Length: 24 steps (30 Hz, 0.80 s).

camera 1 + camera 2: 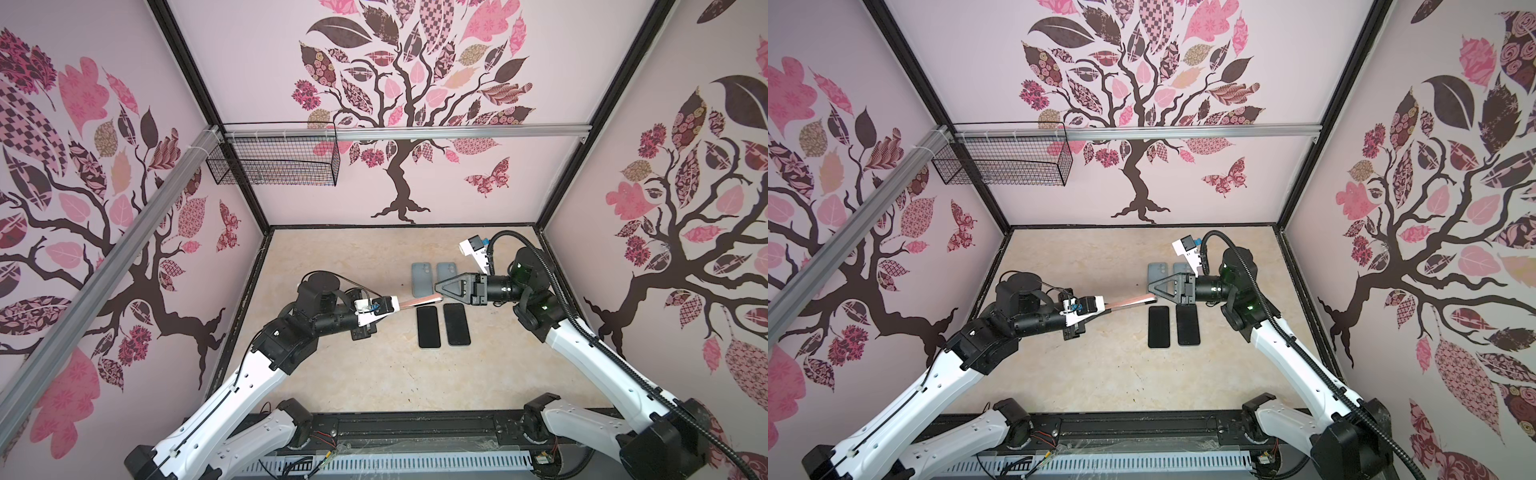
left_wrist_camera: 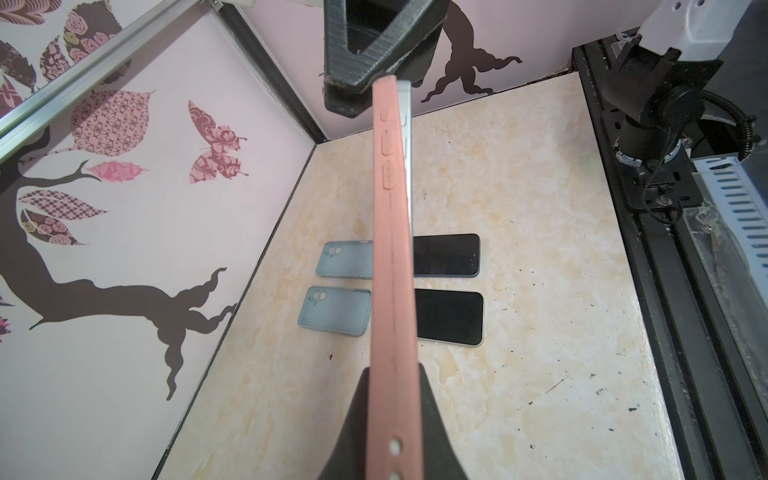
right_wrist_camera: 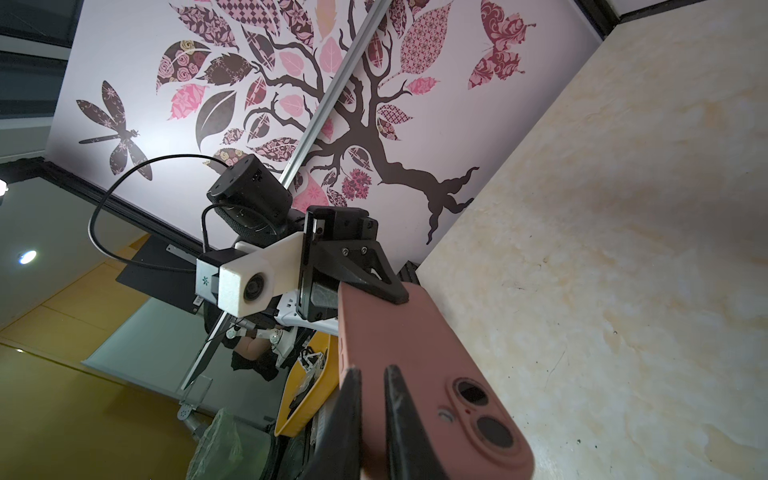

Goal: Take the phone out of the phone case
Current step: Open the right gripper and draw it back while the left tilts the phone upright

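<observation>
**Gripping a cased phone at one end**

Holds the pink phone case [image 1: 417, 301] in the air over the worktop [image 1: 353, 374], close to level and turned edge-up, stretched between the two arms in both top views. Clenches the left tool [image 1: 397, 306] on the end with the small round holes, one jaw on each flat face, as seen from the left wrist. Has the right tool still part open around the camera end: from the right wrist, one jaw across the case's back just beside the lens cut-outs, the other by the opposite face, with pink showing between them.

Shows the phone [image 2: 406, 145] as a silver edge running beside the pink rim along the half nearer the right tool. Cannot tell how far out of the case at that end.

Lower down, flat on the worktop: two blue-grey cases [image 1: 419, 279] side by side, backs up. Nearer the arm bases, two black-screened phones [image 1: 428, 327] side by side. All four apart from both tools.
</observation>
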Each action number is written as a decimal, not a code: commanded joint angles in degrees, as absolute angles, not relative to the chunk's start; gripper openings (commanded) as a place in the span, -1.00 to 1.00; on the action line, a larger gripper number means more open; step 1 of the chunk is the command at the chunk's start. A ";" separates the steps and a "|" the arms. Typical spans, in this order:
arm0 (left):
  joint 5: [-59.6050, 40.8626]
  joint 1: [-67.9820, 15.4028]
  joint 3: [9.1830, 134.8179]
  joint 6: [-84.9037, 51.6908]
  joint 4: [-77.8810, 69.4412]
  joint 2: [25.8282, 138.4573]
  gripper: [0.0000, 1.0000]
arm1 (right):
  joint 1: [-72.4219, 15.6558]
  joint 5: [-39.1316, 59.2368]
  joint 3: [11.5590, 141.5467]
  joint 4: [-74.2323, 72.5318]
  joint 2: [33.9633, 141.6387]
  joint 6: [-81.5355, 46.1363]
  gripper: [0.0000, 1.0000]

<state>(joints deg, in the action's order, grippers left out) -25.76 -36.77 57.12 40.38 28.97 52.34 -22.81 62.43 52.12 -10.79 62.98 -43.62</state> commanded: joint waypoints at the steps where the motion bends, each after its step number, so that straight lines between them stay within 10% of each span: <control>1: -30.56 -37.03 62.92 38.25 14.38 49.89 -1.00 | -23.55 57.79 52.22 -2.34 62.74 -40.18 -0.79; 10: -30.29 -36.96 55.49 29.45 8.58 45.47 -1.00 | -23.52 23.89 57.95 12.91 53.88 -24.58 -0.48; 24: -20.87 -36.96 40.80 -21.32 -30.44 47.48 -1.00 | -27.36 39.85 41.63 -32.89 45.59 -29.74 0.17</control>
<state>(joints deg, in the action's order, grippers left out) -23.20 -36.86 42.39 -2.92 -12.16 46.85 -24.95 37.78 40.99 -21.45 44.62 -28.88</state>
